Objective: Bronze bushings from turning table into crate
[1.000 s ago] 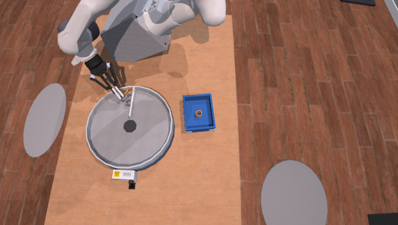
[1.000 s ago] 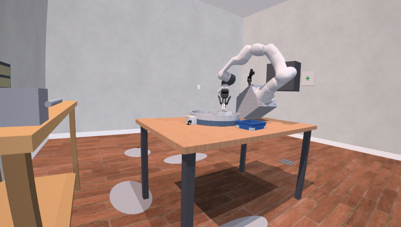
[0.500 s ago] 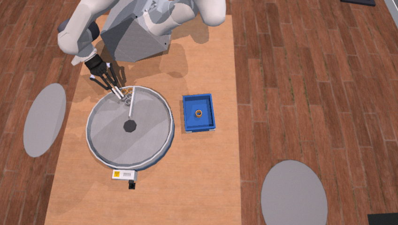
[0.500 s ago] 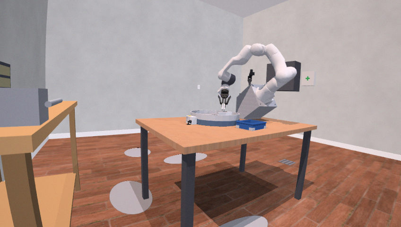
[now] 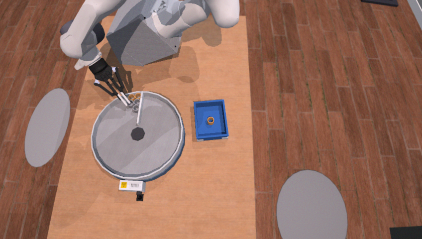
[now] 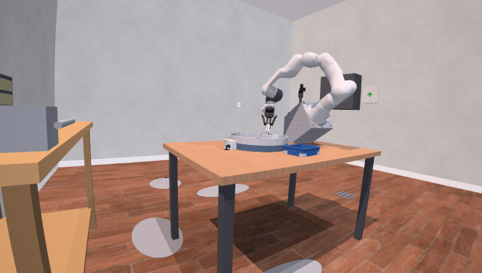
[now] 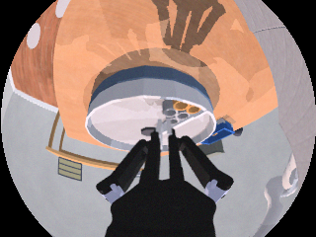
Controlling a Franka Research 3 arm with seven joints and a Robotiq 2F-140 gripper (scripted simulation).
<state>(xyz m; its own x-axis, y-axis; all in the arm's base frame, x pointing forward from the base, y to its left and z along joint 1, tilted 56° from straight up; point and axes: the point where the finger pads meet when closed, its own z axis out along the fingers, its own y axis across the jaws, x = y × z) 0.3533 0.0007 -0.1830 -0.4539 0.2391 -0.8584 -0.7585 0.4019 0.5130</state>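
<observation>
Two bronze bushings (image 7: 183, 106) beside steel bushings (image 7: 171, 113).

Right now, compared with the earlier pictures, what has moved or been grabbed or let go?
Nothing visibly changed. The pincer, turning table, crate and the bronze bushing in it look as they were; I see nothing taken or released.
</observation>
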